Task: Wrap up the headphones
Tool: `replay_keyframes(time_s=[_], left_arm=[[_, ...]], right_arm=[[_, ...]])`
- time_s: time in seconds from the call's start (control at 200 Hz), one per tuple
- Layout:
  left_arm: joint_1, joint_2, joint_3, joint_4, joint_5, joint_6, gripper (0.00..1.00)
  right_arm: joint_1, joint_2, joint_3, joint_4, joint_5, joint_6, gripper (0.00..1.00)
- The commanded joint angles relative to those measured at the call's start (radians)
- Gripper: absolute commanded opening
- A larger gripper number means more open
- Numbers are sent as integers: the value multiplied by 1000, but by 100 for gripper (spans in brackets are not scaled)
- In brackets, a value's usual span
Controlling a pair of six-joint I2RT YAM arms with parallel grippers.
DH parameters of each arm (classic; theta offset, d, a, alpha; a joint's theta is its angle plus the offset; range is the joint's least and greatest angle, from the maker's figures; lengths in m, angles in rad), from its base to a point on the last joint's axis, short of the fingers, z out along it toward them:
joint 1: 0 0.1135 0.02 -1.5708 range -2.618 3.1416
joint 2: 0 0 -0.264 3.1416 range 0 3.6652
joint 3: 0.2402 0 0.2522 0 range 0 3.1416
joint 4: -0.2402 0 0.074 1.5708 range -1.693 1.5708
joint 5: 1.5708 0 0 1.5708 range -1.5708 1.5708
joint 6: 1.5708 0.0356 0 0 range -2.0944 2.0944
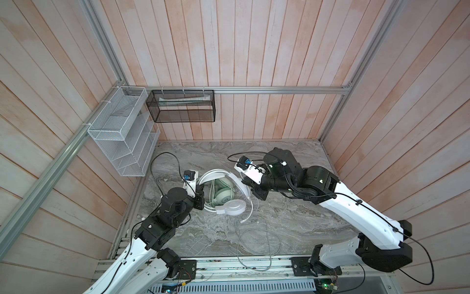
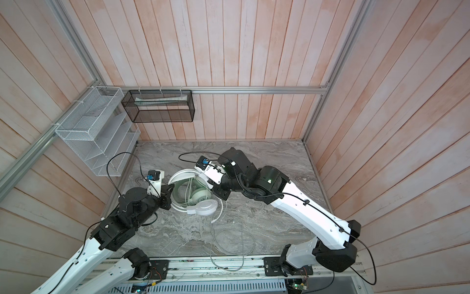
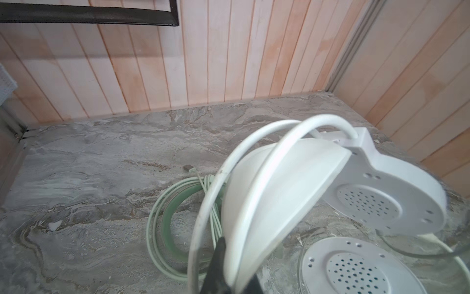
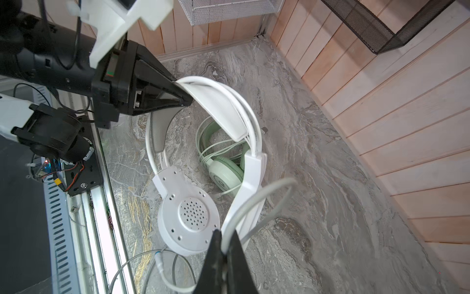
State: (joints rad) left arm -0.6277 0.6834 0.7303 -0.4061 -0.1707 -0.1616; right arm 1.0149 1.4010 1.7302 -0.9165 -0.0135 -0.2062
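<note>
The white headphones stand at the table's middle left, thin headband up. One perforated ear cup rests on the marble. My left gripper is shut on the headband, which shows between the jaws of this left gripper in its wrist view. My right gripper is shut on the white cord, beside the other ear arm. In both top views that right gripper sits right of the headset. The mint-green headphones lie flat under the white band, cord coiled around them.
A loose grey cable loops from the headset over the front rail. A white wire rack hangs on the left wall and a black mesh basket on the back wall. Wooden walls close three sides.
</note>
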Motion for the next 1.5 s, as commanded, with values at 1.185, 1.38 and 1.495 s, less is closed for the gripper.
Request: replay_keyframes(time_s=[1.185,1.38,1.495], left_arm=[[-38,32,270,-72,280,-220,0],[-22,68,369,-145,289,-271,0],[17,100,418,-196,295,-315,0]], right_arm=[[-234,-156,-455,531,49,48,41],[-236,-231,-608,597,42,152,52],[-236,-320,-707,677,75,204,57]])
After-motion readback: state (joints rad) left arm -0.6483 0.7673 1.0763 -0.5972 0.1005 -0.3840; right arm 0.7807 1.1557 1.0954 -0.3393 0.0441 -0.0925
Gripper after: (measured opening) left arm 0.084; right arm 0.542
